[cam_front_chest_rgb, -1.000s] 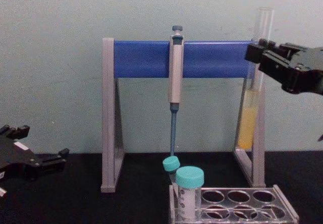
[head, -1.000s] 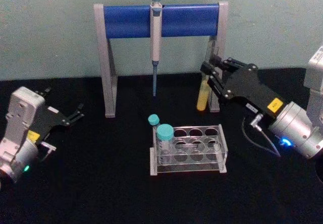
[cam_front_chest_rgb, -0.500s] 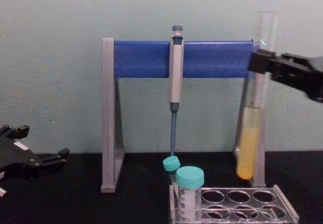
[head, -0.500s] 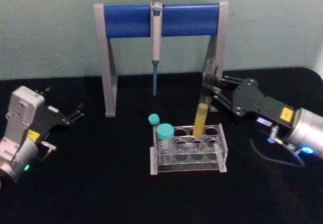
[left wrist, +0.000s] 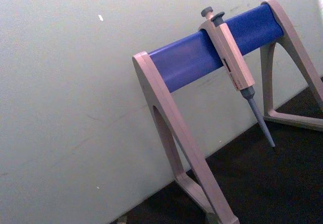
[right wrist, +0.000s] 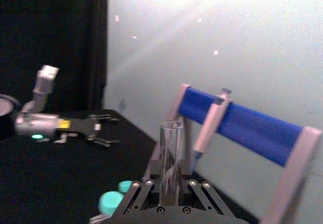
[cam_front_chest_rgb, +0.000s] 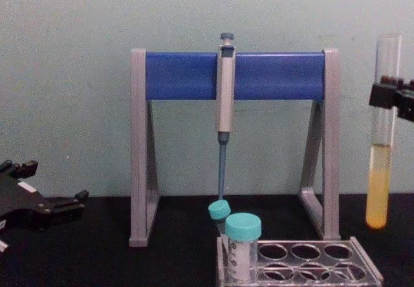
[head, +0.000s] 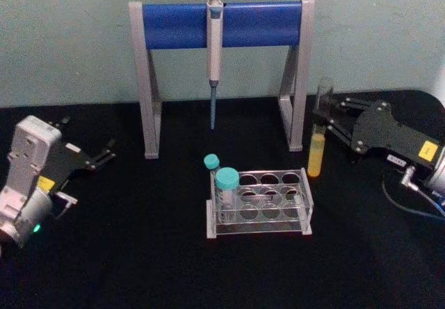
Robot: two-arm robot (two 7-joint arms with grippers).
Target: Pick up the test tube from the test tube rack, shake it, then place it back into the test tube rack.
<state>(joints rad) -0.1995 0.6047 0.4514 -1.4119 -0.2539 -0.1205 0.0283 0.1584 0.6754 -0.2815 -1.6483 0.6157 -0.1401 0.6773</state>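
My right gripper point(head: 325, 123) is shut on the test tube point(head: 318, 142), a long clear glass tube with yellow liquid in its lower part. The tube hangs upright above the table, to the right of the test tube rack point(head: 303, 184) and clear of it. From the chest the test tube point(cam_front_chest_rgb: 381, 158) shows at the right edge, gripped high up by the right gripper point(cam_front_chest_rgb: 387, 97), its bottom above rack point(cam_front_chest_rgb: 362, 267) level. In the right wrist view the test tube point(right wrist: 170, 158) stands between the fingers point(right wrist: 141, 191). My left gripper point(head: 104, 157) rests open at the far left, and appears again as the left gripper point(cam_front_chest_rgb: 68, 204).
Two teal-capped tubes point(head: 226, 187) stand in the rack's left holes. Behind it rises a grey-legged stand with a blue crossbar point(head: 222, 25), holding a grey-blue pipette point(head: 214, 51). The black table has free room in front of and to both sides of the rack.
The right gripper swung the tube from near the stand's right leg, down over the rack's back row, then out to the right of the rack. The left arm stayed still.
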